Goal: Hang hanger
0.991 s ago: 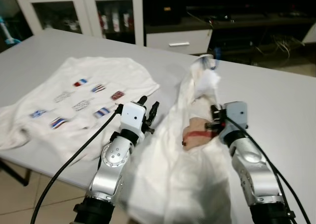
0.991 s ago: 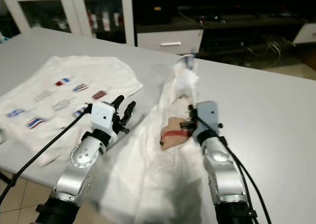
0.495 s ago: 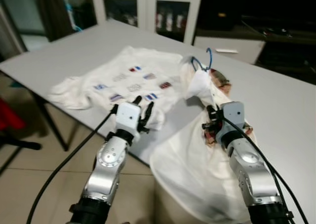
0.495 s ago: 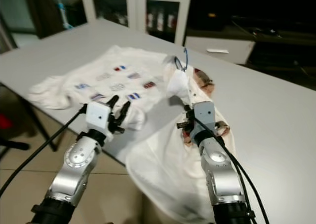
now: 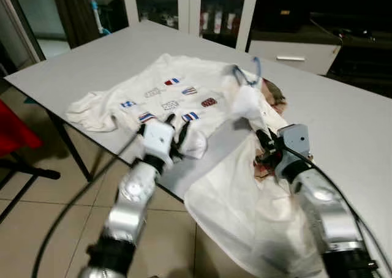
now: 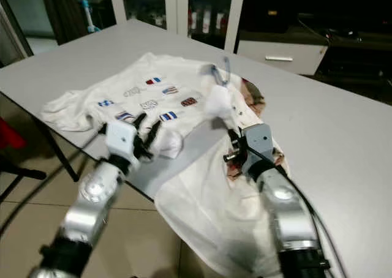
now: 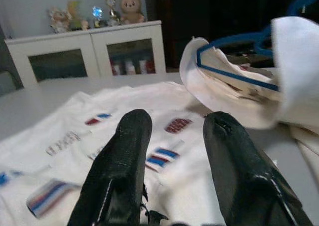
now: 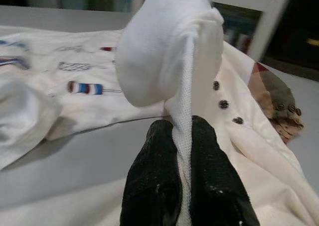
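Right end effector (image 8: 182, 151) pinching white shirt (image 5: 245, 198), left end effector (image 7: 174, 131) spread empty above patterned tee (image 5: 153, 97), blue hanger (image 5: 248, 73) between

Grey table (image 5: 343, 116) as the landmark. Spread flat over its near-left part, a white T-shirt (image 5: 141, 97) printed with small red, white and blue flag patches. Beyond the table's far edge, a white cabinet (image 5: 190, 8) with glass doors, bottles dim behind the panes. Atop that cabinet, small figurines (image 7: 94, 12) in a row. Below the table's left corner, tiled floor (image 5: 55, 210) and something red (image 5: 12, 131).
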`<state>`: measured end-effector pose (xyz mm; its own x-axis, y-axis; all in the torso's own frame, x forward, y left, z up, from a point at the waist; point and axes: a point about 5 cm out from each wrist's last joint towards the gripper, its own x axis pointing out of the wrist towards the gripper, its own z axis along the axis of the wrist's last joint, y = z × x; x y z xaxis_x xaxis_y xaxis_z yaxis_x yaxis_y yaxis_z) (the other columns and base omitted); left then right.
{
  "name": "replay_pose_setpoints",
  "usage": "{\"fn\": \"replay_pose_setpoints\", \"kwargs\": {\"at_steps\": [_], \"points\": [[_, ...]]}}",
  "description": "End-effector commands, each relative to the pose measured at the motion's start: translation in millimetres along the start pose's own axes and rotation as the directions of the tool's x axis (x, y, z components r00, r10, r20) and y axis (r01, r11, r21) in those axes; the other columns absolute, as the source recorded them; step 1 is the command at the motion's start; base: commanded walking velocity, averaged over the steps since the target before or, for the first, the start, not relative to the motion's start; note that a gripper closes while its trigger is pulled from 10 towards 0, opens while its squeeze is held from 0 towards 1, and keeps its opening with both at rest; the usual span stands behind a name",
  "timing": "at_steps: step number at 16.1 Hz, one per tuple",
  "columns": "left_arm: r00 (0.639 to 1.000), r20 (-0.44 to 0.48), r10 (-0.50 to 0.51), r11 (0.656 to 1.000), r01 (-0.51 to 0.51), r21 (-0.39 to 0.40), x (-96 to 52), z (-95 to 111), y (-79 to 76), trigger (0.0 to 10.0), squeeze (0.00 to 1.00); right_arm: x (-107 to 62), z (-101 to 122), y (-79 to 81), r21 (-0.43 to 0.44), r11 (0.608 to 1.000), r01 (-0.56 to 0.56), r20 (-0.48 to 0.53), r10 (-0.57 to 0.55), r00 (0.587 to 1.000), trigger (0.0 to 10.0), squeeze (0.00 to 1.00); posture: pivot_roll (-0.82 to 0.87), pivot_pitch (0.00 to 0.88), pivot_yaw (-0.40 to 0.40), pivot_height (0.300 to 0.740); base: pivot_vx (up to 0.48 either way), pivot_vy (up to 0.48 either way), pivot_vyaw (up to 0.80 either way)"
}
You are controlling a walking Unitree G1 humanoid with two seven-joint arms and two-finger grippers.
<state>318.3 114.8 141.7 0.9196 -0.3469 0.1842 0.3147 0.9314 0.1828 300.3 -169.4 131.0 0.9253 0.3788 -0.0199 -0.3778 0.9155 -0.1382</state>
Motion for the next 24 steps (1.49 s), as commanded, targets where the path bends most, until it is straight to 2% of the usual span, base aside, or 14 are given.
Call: {"fn": "replay_pose_setpoints", "kwargs": {"at_steps": [1, 2, 4, 7, 9, 11, 16, 20, 22, 23, 24], "points": [[0.999, 0.036, 0.035, 0.999, -0.036, 0.03, 5.8, 8, 22.7, 10.0, 0.0, -3.5, 12, -7.5, -0.1, 0.99, -0.095, 0.027, 0.098, 0.995, 10.0, 0.0, 0.05, 0.042, -0.01, 0.74, 0.0, 0.0, 0.0], [0.998, 0.041, 0.042, 0.998, -0.044, 0.045, 7.0, 10, 28.4, 10.0, 0.0, -5.5, 12, -12.0, -0.111, 0.988, -0.108, 0.019, 0.111, 0.994, 10.0, 0.0, 0.05, 0.042, -0.01, 0.74, 0.0, 0.0, 0.0], [0.997, 0.04, 0.069, 0.994, -0.072, 0.085, 8.5, 11, 43.7, 10.0, 0.0, -15.4, 17, -20.8, -0.141, 0.969, -0.203, 0.008, 0.206, 0.978, 10.0, 0.0, 0.05, 0.043, -0.011, 0.74, 0.0, 0.0, 0.0], [0.995, 0.041, 0.086, 0.992, -0.09, 0.093, 9.2, 10, 51.0, 10.0, 0.0, -28.7, 27, -26.0, -0.157, 0.937, -0.311, 0.023, 0.318, 0.948, 10.0, 0.0, 0.05, 0.044, -0.011, 0.74, 0.0, 0.0, 0.0], [0.996, 0.042, 0.077, 0.993, -0.081, 0.088, 9.3, 9, 50.6, 10.0, 0.0, -33.1, 32, -26.1, -0.152, 0.922, -0.355, 0.041, 0.365, 0.93, 10.0, 0.0, 0.05, 0.044, -0.01, 0.74, 0.0, 0.0, 0.0], [0.998, 0.057, 0.027, 0.997, -0.031, 0.065, 9.3, 8, 43.9, 10.0, 0.0, -43.3, 42, -21.3, -0.159, 0.874, -0.459, 0.061, 0.473, 0.879, 10.0, 0.0, 0.05, 0.045, -0.008, 0.74, 0.0, 0.0, 0.0], [0.999, 0.051, -0.008, 0.999, 0.006, 0.043, 9.8, 5, 40.5, 10.0, 0.0, -58.8, 42, -13.1, -0.15, 0.806, -0.573, 0.023, 0.583, 0.813, 10.0, 0.0, 0.05, 0.045, -0.006, 0.74, 0.0, 0.0, 0.0], [0.999, 0.033, -0.025, 0.999, 0.023, 0.043, 9.3, 1, 37.3, 10.0, 0.0, -63.1, 43, -4.0, -0.12, 0.785, -0.608, 0.04, 0.615, 0.787, 10.0, 0.0, 0.05, 0.042, -0.003, 0.74, 0.0, 0.0, 0.0], [0.999, -0.01, -0.043, 0.998, 0.043, 0.049, 9.5, -5, 35.6, 10.0, 0.0, -68.0, 49, -0.6, -0.087, 0.765, -0.638, 0.071, 0.644, 0.762, 10.0, 0.0, 0.05, 0.04, -0.001, 0.74, 0.0, 0.0, 0.0], [0.998, -0.065, -0.025, 0.996, 0.031, 0.08, 9.8, -12, 37.6, 7.0, 0.0, -69.3, 50, -3.9, -0.087, 0.769, -0.633, 0.072, 0.638, 0.766, 10.0, 0.0, 0.05, 0.041, 0.0, 0.74, 0.0, 0.0, 0.0], [0.997, -0.071, -0.015, 0.997, 0.02, 0.074, 9.5, -14, 39.0, 0.0, 0.0, -69.9, 50, -7.0, -0.08, 0.778, -0.623, 0.075, 0.628, 0.774, 10.0, 0.0, 0.05, 0.041, 0.0, 0.74, 0.0, 0.0, 0.0]]}}
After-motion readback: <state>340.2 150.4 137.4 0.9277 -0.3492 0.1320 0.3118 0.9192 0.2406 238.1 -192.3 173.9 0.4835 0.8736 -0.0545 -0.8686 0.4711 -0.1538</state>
